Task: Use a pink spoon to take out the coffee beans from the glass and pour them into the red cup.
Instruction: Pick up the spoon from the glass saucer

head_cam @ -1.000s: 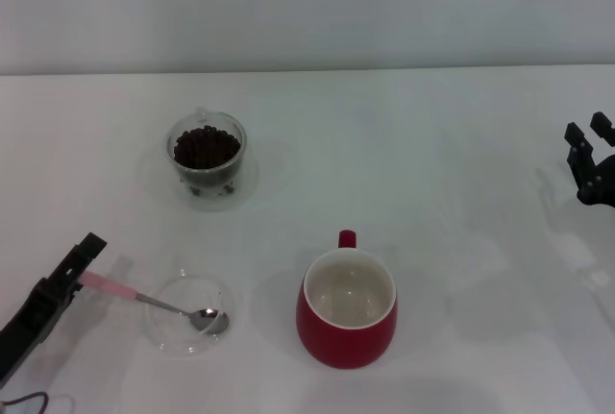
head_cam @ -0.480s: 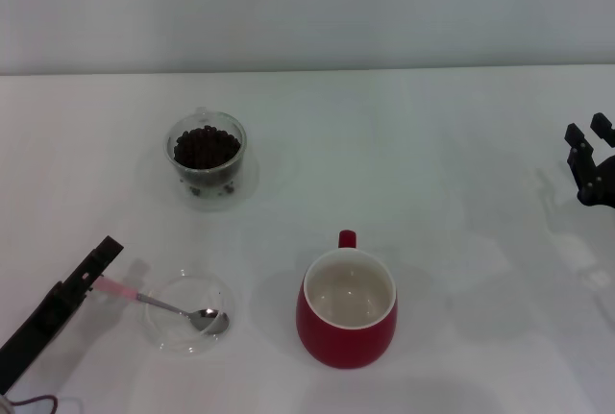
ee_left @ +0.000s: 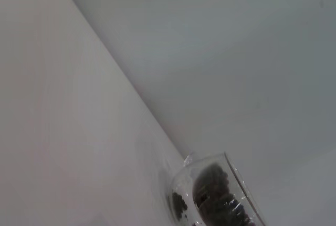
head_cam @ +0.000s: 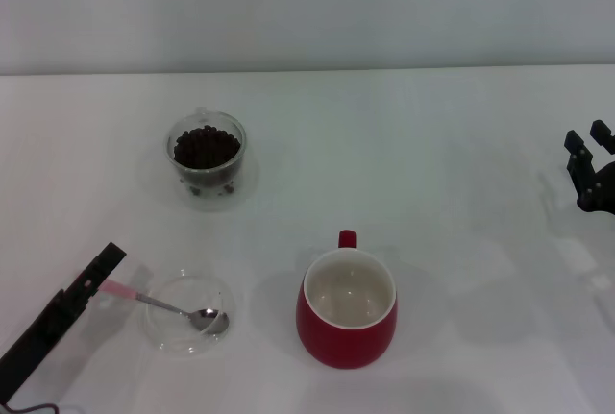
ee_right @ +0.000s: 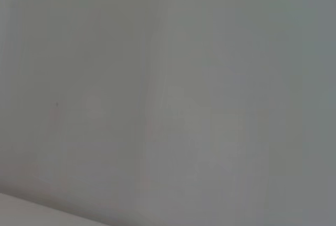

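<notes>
Your left gripper (head_cam: pixel 108 262) sat left of the red cup (head_cam: pixel 347 310), at the pink spoon's (head_cam: pixel 165 304) handle end; you couldn't tell whether it pinched it. The spoon's bowl lay in a shallow clear dish (head_cam: pixel 188 313), just left of the cup. The glass (head_cam: pixel 207 154) of coffee beans (head_cam: pixel 206 146) stood beyond the cup, leftward; your right gripper (head_cam: pixel 588 165), fingers spread, hung far right.

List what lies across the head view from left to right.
left gripper → pink spoon, its bowl resting in the shallow clear dish → glass of coffee beans, farther back → red cup → right gripper at the table's right edge.
</notes>
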### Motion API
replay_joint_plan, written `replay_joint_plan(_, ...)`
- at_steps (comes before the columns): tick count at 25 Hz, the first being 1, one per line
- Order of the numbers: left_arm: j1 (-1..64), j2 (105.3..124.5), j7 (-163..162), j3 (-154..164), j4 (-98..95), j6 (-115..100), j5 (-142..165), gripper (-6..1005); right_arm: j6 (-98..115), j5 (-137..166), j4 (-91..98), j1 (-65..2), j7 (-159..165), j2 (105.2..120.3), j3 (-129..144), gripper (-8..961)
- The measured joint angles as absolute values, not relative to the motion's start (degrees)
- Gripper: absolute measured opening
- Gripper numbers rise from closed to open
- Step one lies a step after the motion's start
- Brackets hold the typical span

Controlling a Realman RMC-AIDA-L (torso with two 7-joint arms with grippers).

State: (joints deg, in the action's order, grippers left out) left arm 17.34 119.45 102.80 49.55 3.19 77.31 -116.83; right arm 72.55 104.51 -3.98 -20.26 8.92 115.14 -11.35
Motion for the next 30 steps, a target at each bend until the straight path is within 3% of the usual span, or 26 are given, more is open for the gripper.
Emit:
replay_joint_plan(28,18.6,119.48,100.8,49.6,3.3,76.2,-115.4,865,71.3,104.7,-3.9,-20.5,8.6,115.14,-11.3,310)
replay_joint_plan(30,18.6,119.47,100.8,49.5,3.3,76.1,-115.3,770,71.2,104.7,-3.9,-20.5,8.6,115.14,-11.3,310)
